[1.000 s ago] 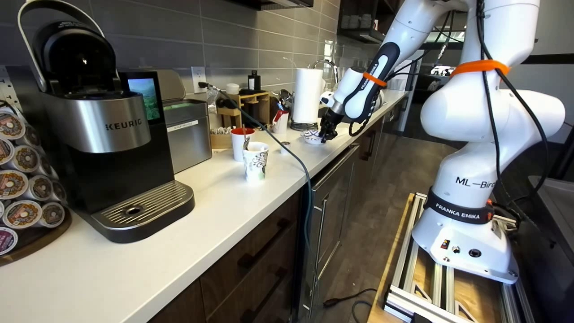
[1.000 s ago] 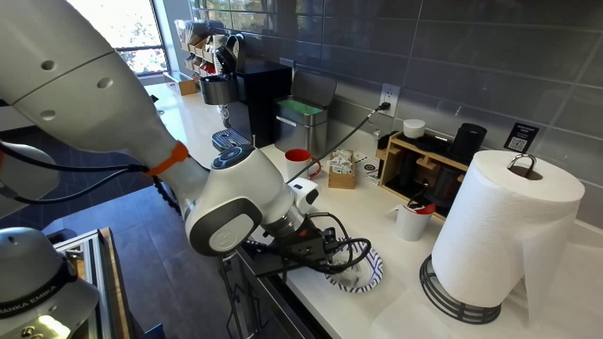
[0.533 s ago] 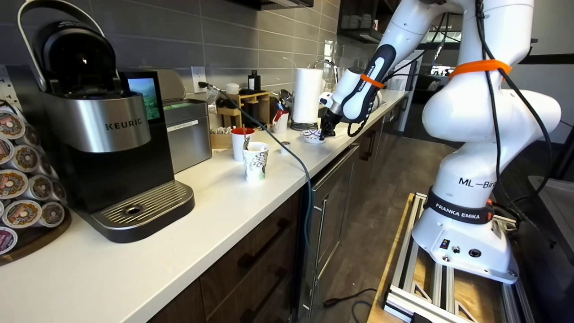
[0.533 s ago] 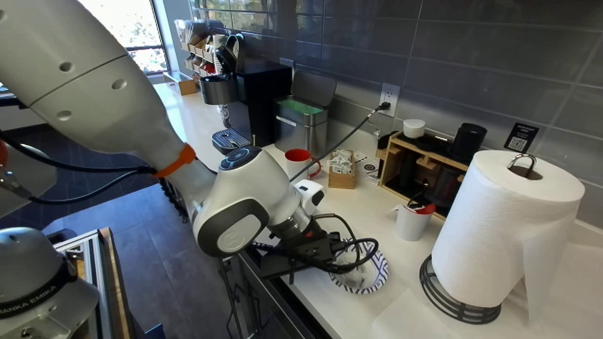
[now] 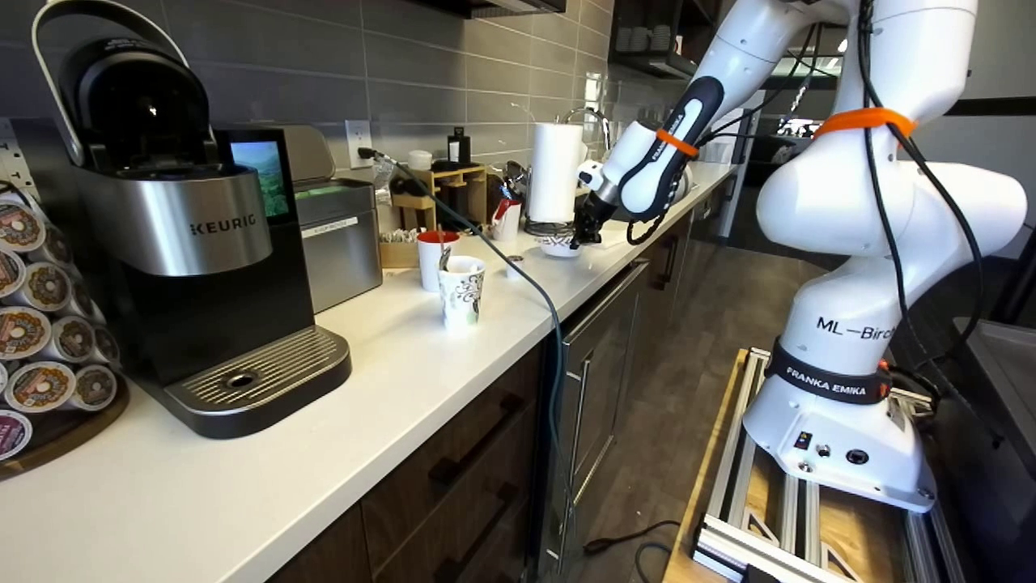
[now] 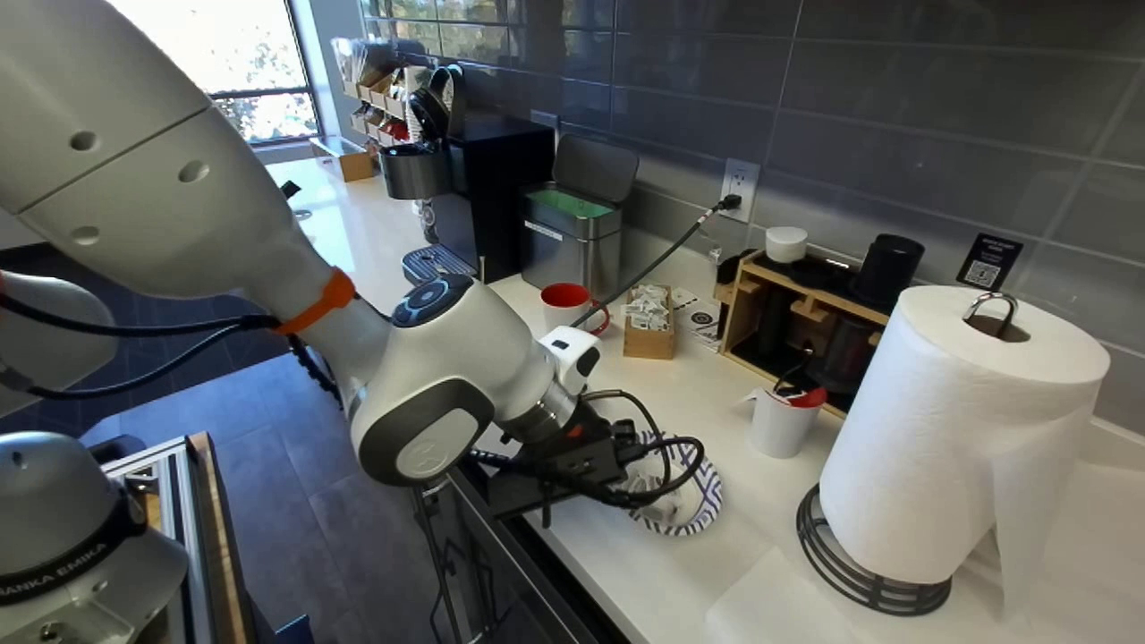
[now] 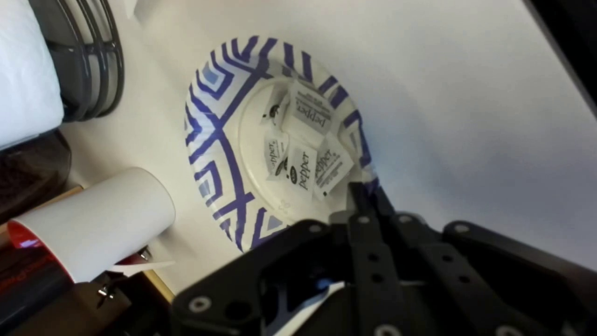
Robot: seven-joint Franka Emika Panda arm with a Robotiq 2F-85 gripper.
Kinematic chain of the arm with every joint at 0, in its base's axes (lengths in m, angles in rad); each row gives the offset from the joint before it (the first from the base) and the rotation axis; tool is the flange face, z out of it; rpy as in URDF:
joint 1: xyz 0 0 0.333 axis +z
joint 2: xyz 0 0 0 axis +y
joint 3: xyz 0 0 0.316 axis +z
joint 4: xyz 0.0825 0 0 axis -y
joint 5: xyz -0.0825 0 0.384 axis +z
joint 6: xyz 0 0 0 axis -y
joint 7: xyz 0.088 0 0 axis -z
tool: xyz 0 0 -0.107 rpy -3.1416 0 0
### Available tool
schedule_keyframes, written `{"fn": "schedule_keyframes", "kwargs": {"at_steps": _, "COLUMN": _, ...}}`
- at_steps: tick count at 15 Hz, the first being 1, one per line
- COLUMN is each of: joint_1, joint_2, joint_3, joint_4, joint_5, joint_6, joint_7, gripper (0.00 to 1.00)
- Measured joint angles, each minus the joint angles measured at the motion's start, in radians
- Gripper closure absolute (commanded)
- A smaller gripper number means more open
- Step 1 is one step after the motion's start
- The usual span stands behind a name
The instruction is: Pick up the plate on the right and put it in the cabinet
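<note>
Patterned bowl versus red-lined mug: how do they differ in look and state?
The patterned bowl is wide and shallow; the red-lined mug is narrower, with a handle. The bowl has a blue-patterned rim; the mug is white outside and red inside. The gripper pinches the bowl's rim; nothing grips the mug. Both have open tops.

Fingers (image 7: 359, 203) pinching patterned plate (image 7: 212, 149) by its rim, pepper packets (image 7: 303, 165) inside, white cup (image 7: 112, 217) nearby

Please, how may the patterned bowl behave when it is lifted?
The patterned bowl likely flexes: it looks thin, paper-like. It may tilt, as the pincer grips it at one side only. The loose pepper packets could then slide.
</note>
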Motion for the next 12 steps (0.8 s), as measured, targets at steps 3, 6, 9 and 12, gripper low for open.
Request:
{"fn": "schedule_keyframes", "kwargs": {"at_steps": 3, "joint_1": -0.214, "joint_2": 0.0, "joint_3": 0.2, "joint_4": -0.054, "joint_5": -0.028, "joint_6": 0.01, "joint_7": -0.046, "gripper": 0.99}}
{"fn": "schedule_keyframes", "kwargs": {"at_steps": 6, "joint_1": -0.402, "joint_2": -0.006, "joint_3": 0.338, "joint_4": -0.086, "joint_5": -0.082, "joint_6": 0.049, "joint_7": -0.074, "gripper": 0.99}}
{"fn": "schedule_keyframes", "kwargs": {"at_steps": 9, "joint_1": -0.578, "joint_2": -0.01, "joint_3": 0.469, "joint_4": -0.109, "joint_5": -0.15, "joint_6": 0.109, "joint_7": -0.074, "gripper": 0.99}}
{"fn": "schedule_keyframes", "kwargs": {"at_steps": 12, "joint_1": -0.749, "joint_2": -0.007, "joint_3": 0.623, "joint_4": -0.127, "joint_5": -0.235, "joint_6": 0.146, "joint_7": -0.056, "gripper": 0.99}}
